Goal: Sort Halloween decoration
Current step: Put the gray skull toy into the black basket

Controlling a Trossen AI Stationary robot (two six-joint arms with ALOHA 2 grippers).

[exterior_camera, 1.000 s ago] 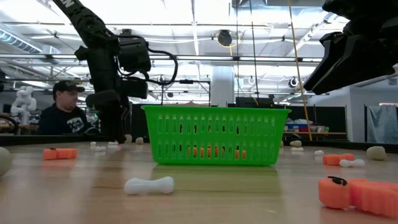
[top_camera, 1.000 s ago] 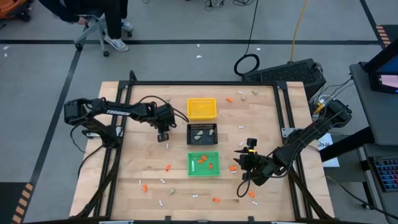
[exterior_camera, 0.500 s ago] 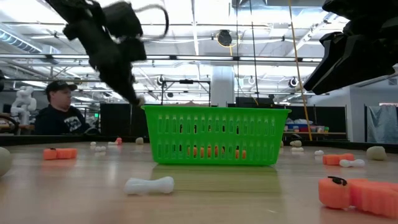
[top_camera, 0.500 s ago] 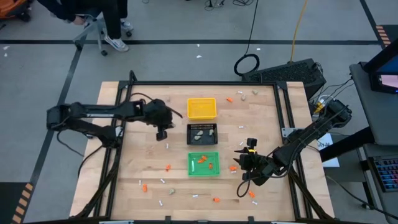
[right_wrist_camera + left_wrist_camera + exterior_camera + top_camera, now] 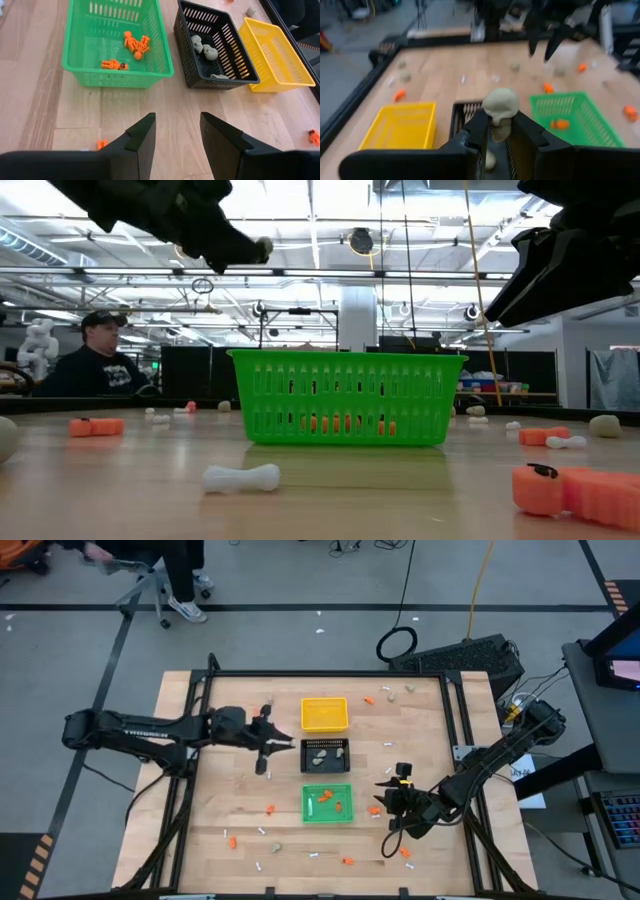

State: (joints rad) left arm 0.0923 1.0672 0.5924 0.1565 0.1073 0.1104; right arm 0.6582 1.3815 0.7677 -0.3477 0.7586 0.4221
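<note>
From above, the left gripper hangs just beside the black tray, on that tray's left, with the yellow tray above it in the picture and the green tray below; orange bits and thin white sticks lie scattered over the wooden table. The right gripper waits to the right of the green tray, near the table's lower right. At table height, the left gripper is raised high at the upper left, a pale lump at its tip; a white bone-shaped stick lies in front of the green tray, an orange piece at the right, and a person sits behind the table. The left wrist camera shows the fingers clamped on a beige-grey skull-like lump above the black tray. The right wrist camera shows its fingers parted with nothing between them, orange figures lying in the green tray and grey skulls in the black tray.
</note>
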